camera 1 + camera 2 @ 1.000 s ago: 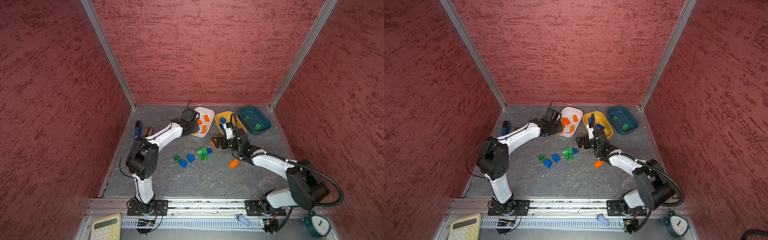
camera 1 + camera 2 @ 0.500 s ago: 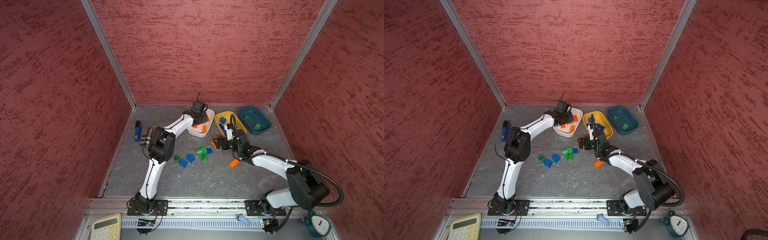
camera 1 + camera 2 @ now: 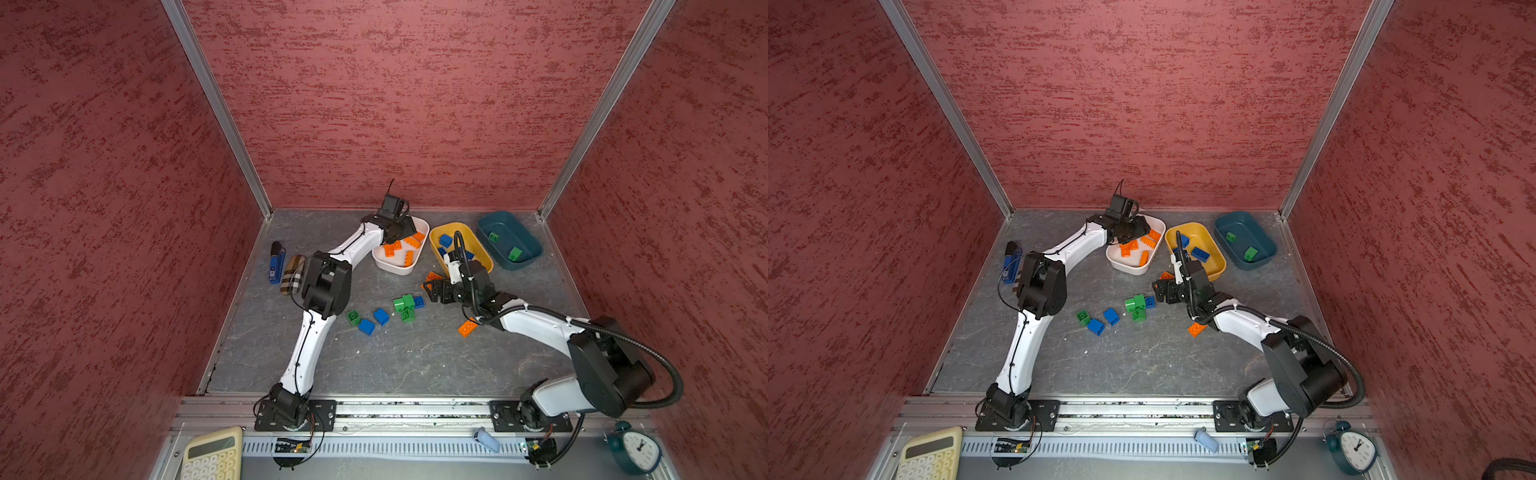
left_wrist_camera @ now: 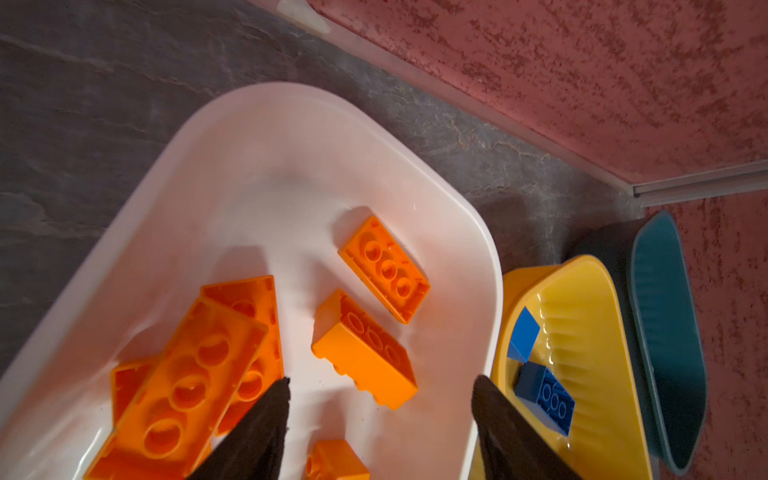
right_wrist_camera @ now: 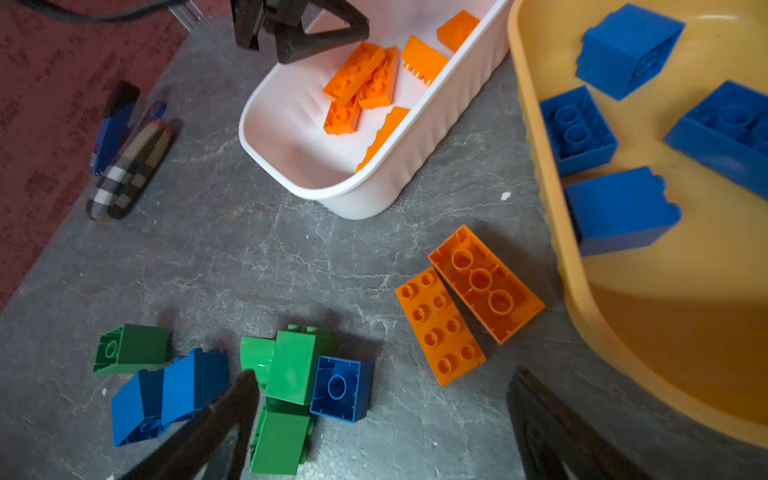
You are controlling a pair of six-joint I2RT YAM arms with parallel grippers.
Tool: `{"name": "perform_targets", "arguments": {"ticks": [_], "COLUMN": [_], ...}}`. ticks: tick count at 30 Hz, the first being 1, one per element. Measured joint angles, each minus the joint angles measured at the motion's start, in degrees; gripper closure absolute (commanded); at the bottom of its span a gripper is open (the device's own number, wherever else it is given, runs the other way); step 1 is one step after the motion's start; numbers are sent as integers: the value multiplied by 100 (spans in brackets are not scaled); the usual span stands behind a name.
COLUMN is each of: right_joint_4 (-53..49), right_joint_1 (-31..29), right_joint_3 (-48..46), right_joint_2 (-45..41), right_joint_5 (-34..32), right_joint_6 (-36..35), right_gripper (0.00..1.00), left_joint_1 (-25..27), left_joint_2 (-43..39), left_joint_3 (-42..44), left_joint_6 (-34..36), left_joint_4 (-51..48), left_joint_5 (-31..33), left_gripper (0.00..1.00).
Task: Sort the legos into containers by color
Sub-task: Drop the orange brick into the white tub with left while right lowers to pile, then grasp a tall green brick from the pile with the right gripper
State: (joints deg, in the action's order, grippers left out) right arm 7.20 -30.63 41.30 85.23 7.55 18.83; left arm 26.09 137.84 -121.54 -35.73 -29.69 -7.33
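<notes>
Left gripper [image 4: 380, 380] wide, empty over white tub [image 4: 270, 174]; right gripper [image 5: 384, 374] wide over floor [image 5: 232, 257] beside yellow tub [image 5: 665, 316]

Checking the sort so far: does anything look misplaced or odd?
No brick sits in a wrong tub: the white tub holds only orange, the yellow tub only blue, the teal tub only green. Odd ones out: a blue stapler-like thing and a plaid pouch by the left wall.

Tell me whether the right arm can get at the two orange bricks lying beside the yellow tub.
Probably yes. The right gripper hangs open just short of the two orange bricks, which lie uncovered beside the yellow tub.
</notes>
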Motion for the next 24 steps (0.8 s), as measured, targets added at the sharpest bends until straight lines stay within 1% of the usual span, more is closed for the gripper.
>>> {"name": "perform_targets", "arguments": {"ticks": [4, 5, 8, 10, 13, 16, 21, 24], "right_joint_4": [-168, -214, -310, -393, -479, -586, -859, -1019], "right_joint_1": [-225, -295, -538, -680, -822, -901, -999, -1056], "right_joint_3": [181, 243, 442, 634, 938, 1178, 1519, 1598], "right_joint_2": [365, 437, 610, 730, 944, 1169, 1587, 1696], "right_joint_5": [168, 188, 166, 72, -17, -66, -140, -229], "right_joint_6": [-138, -175, -238, -170, -105, -79, -74, -70], "right_gripper": [19, 22, 35, 41, 43, 45, 48, 49], "left_joint_1": [2, 2, 0, -11, -63, -170, -367, -452], "left_joint_2": [-444, -581, -1169, -1580, -2122, -2527, -2684, -2723], "left_joint_3": [643, 791, 1368, 1714, 2225, 2758, 3366, 3703], "left_joint_6": [-28, -22, -48, -70, -111, -190, -264, -332], "left_joint_4": [70, 101, 267, 444, 688, 905, 1014, 1034], "left_joint_5": [-85, -98, -118, -122, -142, -140, -50, -7], "left_gripper": [11, 9, 4, 2, 0, 1, 1, 1]}}
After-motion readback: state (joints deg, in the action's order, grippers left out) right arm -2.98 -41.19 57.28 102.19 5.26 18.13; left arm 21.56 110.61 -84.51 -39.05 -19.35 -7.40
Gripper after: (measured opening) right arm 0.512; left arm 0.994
